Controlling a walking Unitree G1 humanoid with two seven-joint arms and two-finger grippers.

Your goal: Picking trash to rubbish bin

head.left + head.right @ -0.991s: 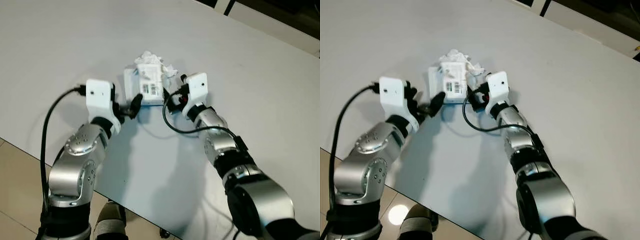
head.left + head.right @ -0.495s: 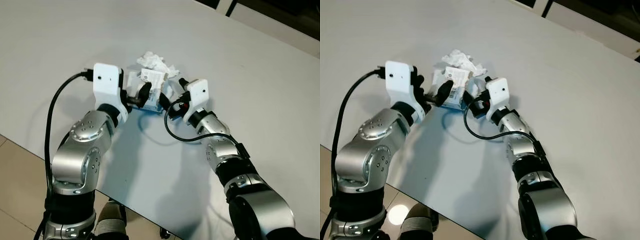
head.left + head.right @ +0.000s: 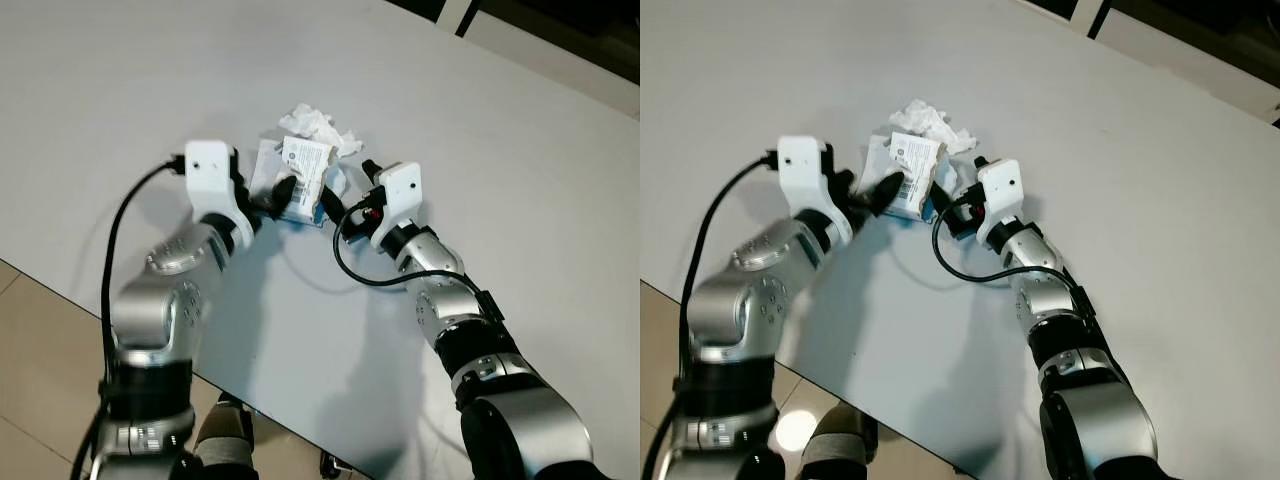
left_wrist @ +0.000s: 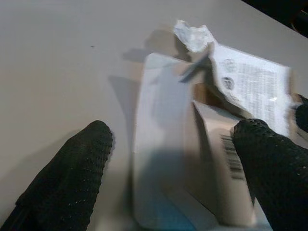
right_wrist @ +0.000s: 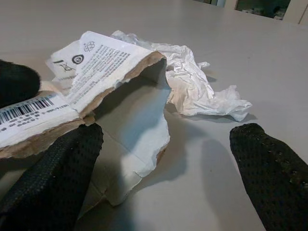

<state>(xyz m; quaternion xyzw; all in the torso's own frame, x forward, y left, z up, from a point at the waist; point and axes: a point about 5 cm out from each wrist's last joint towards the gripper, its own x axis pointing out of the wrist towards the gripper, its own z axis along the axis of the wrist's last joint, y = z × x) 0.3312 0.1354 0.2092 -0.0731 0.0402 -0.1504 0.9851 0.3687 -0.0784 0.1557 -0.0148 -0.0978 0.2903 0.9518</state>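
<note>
The torn cardboard box (image 3: pixel 295 180) lies on the white table (image 3: pixel 520 180), with the crumpled tissue (image 3: pixel 318 124) touching its far side. Against a second ago its printed flap is lifted and it has slid slightly nearer. The left gripper (image 3: pixel 275 195) has closed in from the left, fingers spread across the box; the right gripper (image 3: pixel 338 200), also spread, flanks its right side, neither clamped, so lifting does not look imminent.
</note>
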